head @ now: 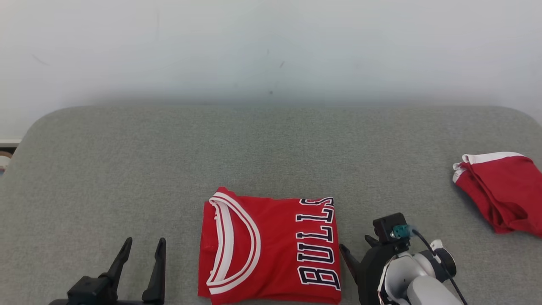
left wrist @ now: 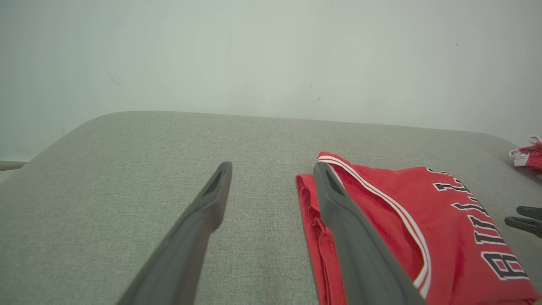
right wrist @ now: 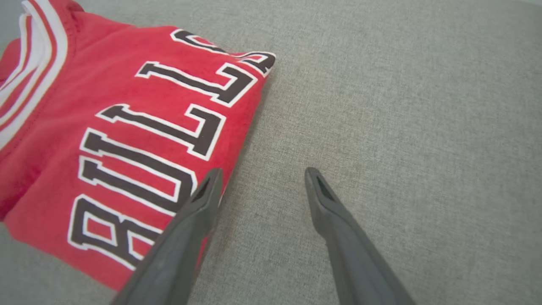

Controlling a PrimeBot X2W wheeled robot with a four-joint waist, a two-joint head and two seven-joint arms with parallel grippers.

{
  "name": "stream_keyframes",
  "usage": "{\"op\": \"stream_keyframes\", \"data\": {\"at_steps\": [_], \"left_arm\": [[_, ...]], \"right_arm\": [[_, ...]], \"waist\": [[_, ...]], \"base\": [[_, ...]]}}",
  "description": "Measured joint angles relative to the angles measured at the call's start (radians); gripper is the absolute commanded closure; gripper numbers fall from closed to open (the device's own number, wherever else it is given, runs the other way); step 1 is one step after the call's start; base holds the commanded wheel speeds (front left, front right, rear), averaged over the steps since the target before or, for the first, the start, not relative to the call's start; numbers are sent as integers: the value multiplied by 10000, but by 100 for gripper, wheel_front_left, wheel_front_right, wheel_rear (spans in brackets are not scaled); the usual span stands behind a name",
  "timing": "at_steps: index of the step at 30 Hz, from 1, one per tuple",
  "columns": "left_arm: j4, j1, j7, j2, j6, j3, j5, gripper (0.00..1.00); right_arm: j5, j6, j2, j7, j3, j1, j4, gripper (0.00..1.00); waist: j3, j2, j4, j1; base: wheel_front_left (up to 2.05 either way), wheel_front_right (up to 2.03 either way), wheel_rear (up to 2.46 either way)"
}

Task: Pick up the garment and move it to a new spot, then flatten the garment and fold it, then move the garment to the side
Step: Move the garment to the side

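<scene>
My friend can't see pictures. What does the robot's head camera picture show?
A folded red Bulls jersey lies on a grey fabric surface, between the robot's open left end effector and open right end effector. Another red garment sits at the far right.

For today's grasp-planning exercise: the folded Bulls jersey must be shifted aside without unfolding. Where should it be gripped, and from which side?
Pinch all layers of the jersey at both side edges: left end effector from the collar side, right end effector from the lettering side. It lies flat between both open end effectors, so a two-sided hold likely keeps the fold.
</scene>
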Motion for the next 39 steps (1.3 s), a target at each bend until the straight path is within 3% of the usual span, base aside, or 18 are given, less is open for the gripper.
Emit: {"op": "stream_keyframes", "data": {"at_steps": [12, 23, 39], "left_arm": [[10, -211, 2, -13, -79, -40, 0, 0], [61, -200, -2, 17, -63, 69, -4, 0], [-52, -546, 2, -6, -169, -132, -13, 0]], "right_arm": [[886, -104, 19, 750, 190, -612, 692, 0], [1486, -828, 19, 644, 612, -510, -61, 0], [2148, -1333, 21, 888, 1068, -848, 58, 0]], "waist": [[330, 0, 458, 0], [362, 0, 538, 0], [795, 0, 554, 0]], "base": [[0, 0, 0], [0, 0, 0], [0, 0, 0]]}}
